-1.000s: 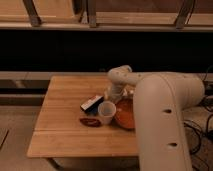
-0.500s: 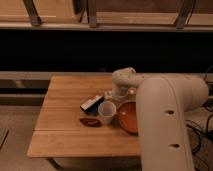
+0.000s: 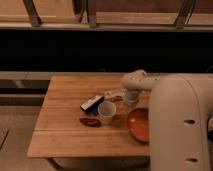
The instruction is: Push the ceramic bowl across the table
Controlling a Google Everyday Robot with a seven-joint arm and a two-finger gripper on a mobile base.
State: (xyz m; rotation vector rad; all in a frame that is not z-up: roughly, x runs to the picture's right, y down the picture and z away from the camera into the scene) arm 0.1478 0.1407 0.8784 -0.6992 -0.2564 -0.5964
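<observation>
Claw (image 3: pixel 131 100) hanging off the white arm (image 3: pixel 175 115), low over the bench (image 3: pixel 65 135), at the far rim of the bowl (image 3: pixel 139 124). Spread or pressed together: cannot tell. Apparently set behind the bowl so that a sweep drives it over the planks rather than lifting it. Bowl at the right side of the bench, partly hidden by the arm. Cup (image 3: pixel 106 112) upright just left of the bowl, dark oval dish (image 3: pixel 90 121) beside the cup, a flat dark-and-white object (image 3: pixel 92 103) behind them, all in reach of a leftward push. Compared with half a second back: bowl further right and nearer the front edge, claw likewise; cup, dish unmoved.
</observation>
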